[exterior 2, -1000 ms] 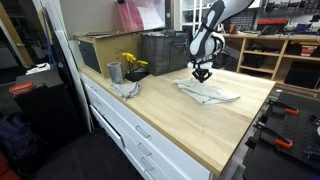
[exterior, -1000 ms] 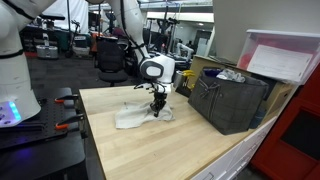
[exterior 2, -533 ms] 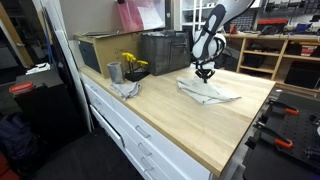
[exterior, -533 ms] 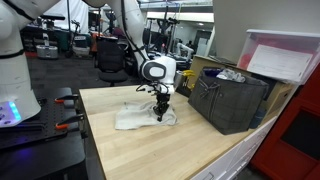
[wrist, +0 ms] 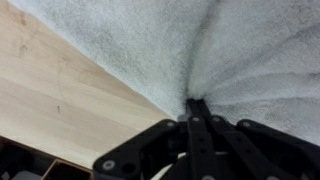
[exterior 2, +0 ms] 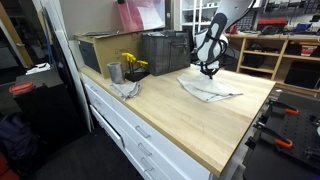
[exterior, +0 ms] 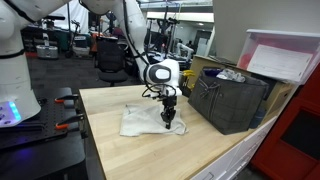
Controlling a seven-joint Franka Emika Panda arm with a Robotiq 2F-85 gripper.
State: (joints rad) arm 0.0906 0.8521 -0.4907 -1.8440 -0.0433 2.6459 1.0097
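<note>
I have the claw (exterior: 168,122) clenched on a pinch of the white cloth (exterior: 138,122), at the corner nearest the black crate (exterior: 232,100). In the wrist view the fabric bunches into the closed tips. The rest of the cloth lies mostly flat on the counter (exterior: 150,160), trailing away from the crate.

I judge the grasp made and the haul in hand, with the cloth not yet clear of the wood. The next move, I think, calls for opening the claw and letting go of the cloth.

The crate's wall stands near the claw. My room lies on the side away from the crate, out toward the counter's edge.
</note>
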